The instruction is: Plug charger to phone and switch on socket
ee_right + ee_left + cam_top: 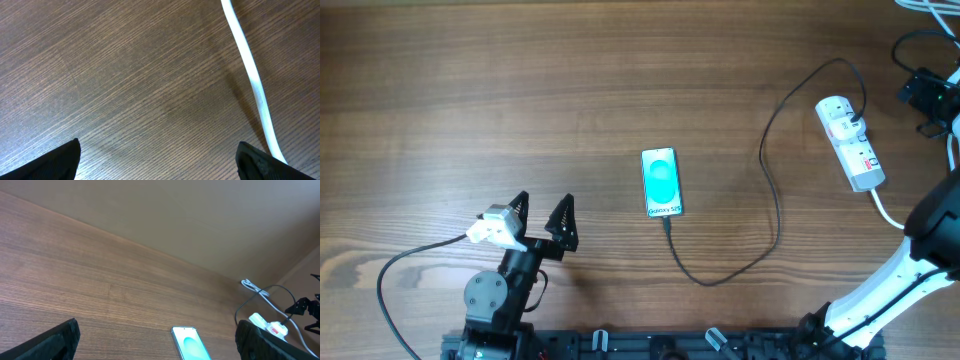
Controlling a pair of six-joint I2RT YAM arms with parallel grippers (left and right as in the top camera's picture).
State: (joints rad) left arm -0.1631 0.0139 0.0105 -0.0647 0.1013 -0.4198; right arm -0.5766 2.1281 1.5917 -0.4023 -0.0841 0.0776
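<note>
Gaping wide and empty, the left gripper (pixel 542 214) sits over the wooden table (pixel 520 80), its dark fingers (pixel 563 220) pointing toward 12 o'clock. The phone (pixel 662 183) lies at about 2 o'clock from it, well apart, flat near the table's middle with its teal screen lit and its dark lettering at the 6 o'clock end.

The charger (pixel 775 225) meets the phone's 6 o'clock edge. Whether the connector is fully seated is too small to tell. From there the thin black cable loops out toward 4 o'clock, climbs toward 1 o'clock and curls back down to the socket (pixel 850 145).

That white power strip lies at 3 o'clock from the phone, near the table's right side, with red marks on its face.

The right gripper (pixel 157 150) is likewise spread with nothing held. Its wrist view shows bare wood below and the strip's thick white cord (pixel 250 75) running from 12 toward 5 o'clock.
</note>
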